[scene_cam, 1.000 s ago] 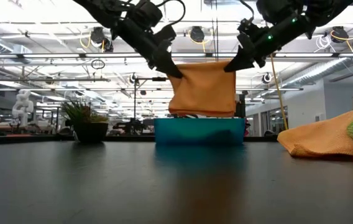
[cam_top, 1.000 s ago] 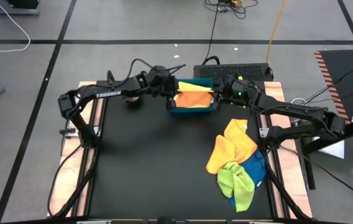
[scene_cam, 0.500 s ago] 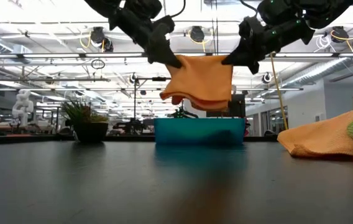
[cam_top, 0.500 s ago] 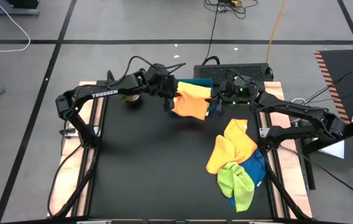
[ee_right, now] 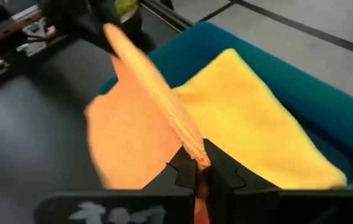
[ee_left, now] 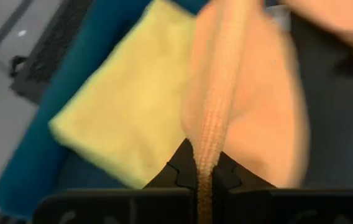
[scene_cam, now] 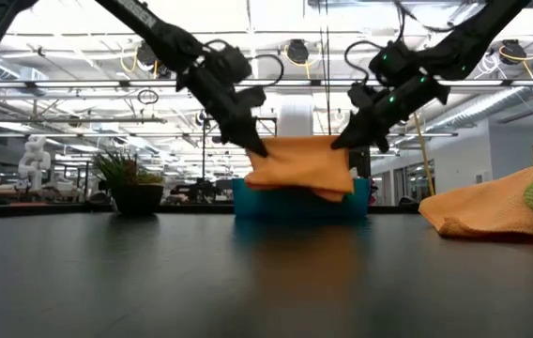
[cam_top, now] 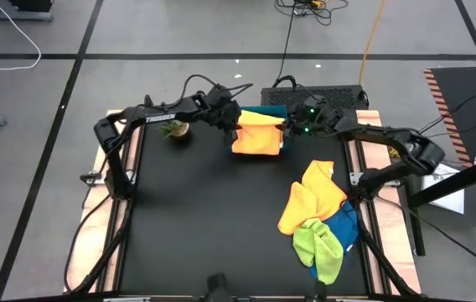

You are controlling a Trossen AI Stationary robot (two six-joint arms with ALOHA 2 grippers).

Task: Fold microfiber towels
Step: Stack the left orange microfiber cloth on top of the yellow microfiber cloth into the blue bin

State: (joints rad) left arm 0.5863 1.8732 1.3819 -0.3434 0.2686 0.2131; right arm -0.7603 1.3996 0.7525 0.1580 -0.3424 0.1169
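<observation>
Pinching opposite top corners of the same orange towel (cam_top: 255, 137), the left gripper (cam_top: 235, 127) and right gripper (cam_top: 286, 131) are both clamped shut on it. Low view shows the cloth sagging between them, just above the teal tray (scene_cam: 301, 200). The wrist cams show what's under there: a folded yellow towel (ee_right: 257, 134) lying in the tray right past the fingers (ee_right: 221, 168). Out beyond the right gripper, the overhead shows a loose pile (cam_top: 318, 220) of orange, green and blue towels. A small potted plant (scene_cam: 132, 183) sits off past the left gripper.
</observation>
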